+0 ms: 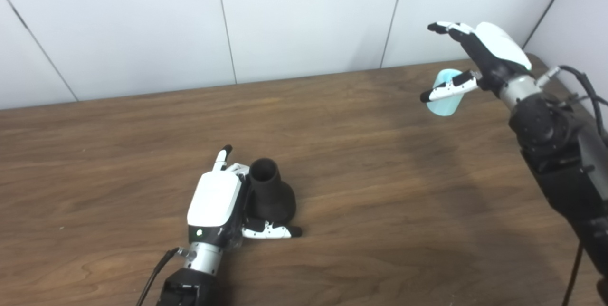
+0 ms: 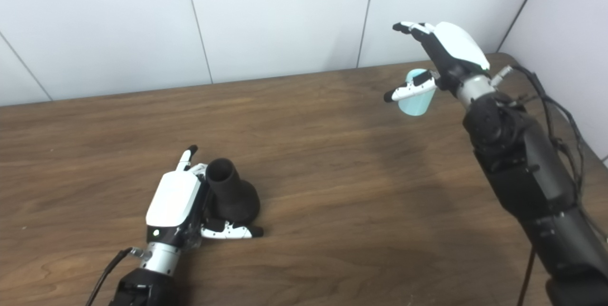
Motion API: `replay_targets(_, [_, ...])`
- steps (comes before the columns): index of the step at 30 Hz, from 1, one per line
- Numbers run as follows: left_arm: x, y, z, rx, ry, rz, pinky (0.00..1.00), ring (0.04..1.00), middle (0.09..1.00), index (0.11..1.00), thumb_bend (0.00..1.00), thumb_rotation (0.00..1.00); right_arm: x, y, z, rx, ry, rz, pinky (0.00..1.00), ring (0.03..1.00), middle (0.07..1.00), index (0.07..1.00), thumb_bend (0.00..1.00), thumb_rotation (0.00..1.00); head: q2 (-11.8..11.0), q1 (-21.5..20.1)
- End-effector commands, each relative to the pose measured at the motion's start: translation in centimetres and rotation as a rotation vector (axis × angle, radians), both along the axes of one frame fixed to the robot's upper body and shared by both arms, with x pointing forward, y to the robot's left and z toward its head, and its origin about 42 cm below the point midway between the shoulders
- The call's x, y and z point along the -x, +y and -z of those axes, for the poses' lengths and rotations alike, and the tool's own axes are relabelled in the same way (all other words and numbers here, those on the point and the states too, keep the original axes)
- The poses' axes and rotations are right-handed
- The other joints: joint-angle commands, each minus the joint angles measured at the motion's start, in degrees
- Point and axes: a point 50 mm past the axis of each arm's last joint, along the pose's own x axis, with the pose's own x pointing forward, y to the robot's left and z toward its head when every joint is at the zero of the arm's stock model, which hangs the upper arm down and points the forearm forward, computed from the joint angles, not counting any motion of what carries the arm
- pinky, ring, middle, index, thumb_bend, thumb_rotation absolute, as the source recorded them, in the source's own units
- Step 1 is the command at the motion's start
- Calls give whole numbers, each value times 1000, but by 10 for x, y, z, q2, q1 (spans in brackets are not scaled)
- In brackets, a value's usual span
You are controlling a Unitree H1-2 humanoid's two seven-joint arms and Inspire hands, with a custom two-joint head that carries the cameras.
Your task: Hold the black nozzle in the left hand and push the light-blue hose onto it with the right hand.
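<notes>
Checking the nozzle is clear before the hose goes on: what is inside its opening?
The black nozzle opens upward; only dark hollow shows inside, and its depths are hidden. The left hand covers its left side.

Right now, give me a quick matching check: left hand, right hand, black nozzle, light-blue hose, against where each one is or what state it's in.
Things:
1. left hand
2. right hand
3. black nozzle
4. light-blue hose

Places or states:
A. standing upright on the table, narrow open end up
B. far right of the table, partly hidden behind a thumb
C. low at the table, fingers against the dark part
D. raised near the back wall, fingers spread apart

Pairs: 1-C, 2-D, 3-A, 4-B
</notes>
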Motion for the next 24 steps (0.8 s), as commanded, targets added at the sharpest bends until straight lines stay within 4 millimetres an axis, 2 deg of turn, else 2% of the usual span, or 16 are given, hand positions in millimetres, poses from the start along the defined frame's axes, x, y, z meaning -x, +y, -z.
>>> replay_targets(1, [4,0,12,-37,58,36,1000,677,482,488,525,0,-10,-6,-23,103,-39,-4,975,999,934,894,827,243,1,0])
replay_targets(5, [5,0,12,-35,62,40,1000,676,469,496,525,0,-27,-15,-23,202,8,20,979,1000,943,898,859,271,1,-2])
replay_targets(8, [5,1,11,-37,62,45,1000,676,470,495,525,0,-37,-24,-21,240,36,49,988,1000,936,889,884,253,3,0])
replay_targets(14, [3,1,10,-46,60,48,1000,674,474,492,525,0,-46,-37,-14,240,107,97,990,1000,938,901,905,228,2,1])
replay_targets(17, [2,1,10,-54,59,52,1000,674,484,487,525,0,-50,-41,-7,233,132,113,902,953,902,905,912,218,1,-1])
replay_targets(24, [-1,0,12,-53,56,54,1000,666,487,485,525,0,-57,-52,12,202,132,112,777,882,874,868,894,155,-4,2])
